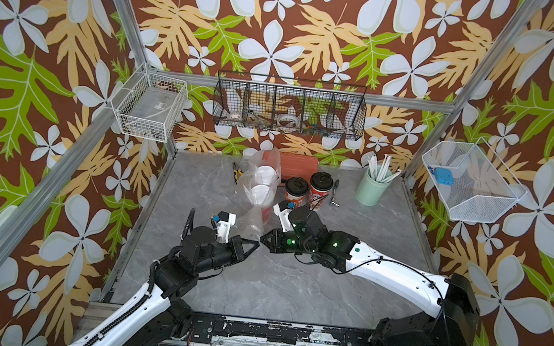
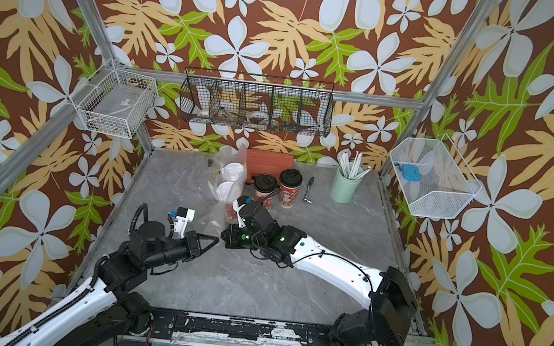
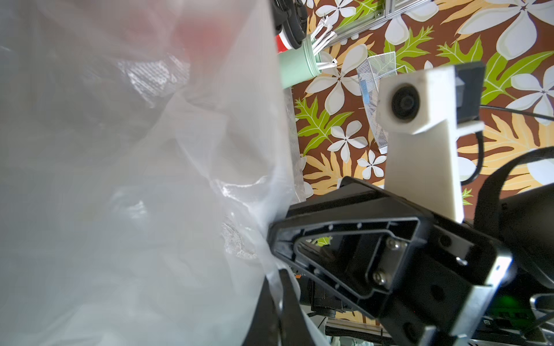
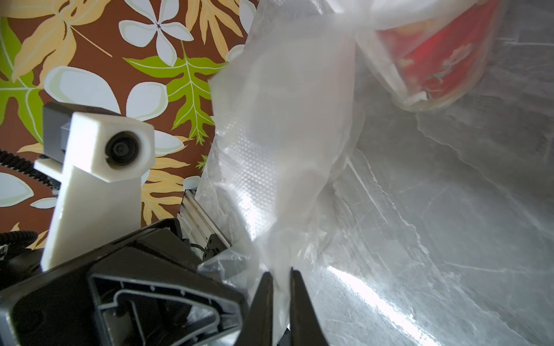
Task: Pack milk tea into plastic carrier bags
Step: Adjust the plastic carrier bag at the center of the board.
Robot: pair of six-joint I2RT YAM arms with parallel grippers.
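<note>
Two white-lidded milk tea cups (image 1: 263, 183) (image 2: 229, 180) stand inside one plastic carrier bag near the table's back. Just to the right of them, two black-lidded cups (image 1: 309, 188) (image 2: 277, 185) stand bare. In front of the bagged cups the upper part of the same bag (image 1: 252, 222) (image 2: 211, 219) is held up, crinkled. My left gripper (image 1: 255, 244) (image 2: 215, 239) (image 3: 275, 274) is shut on that bag's near end. My right gripper (image 1: 263, 240) (image 2: 223, 235) (image 4: 279, 271) faces it tip to tip, closing on the film. In the right wrist view a red cup (image 4: 434, 57) shows through plastic.
A mint-green cup of white straws (image 1: 370, 190) stands at the back right. An orange-red box (image 1: 299, 164) sits against the back wall, pliers (image 1: 236, 173) lie left of the bag, and a small tool (image 1: 335, 192) lies right of the cups. Wire baskets hang on the walls.
</note>
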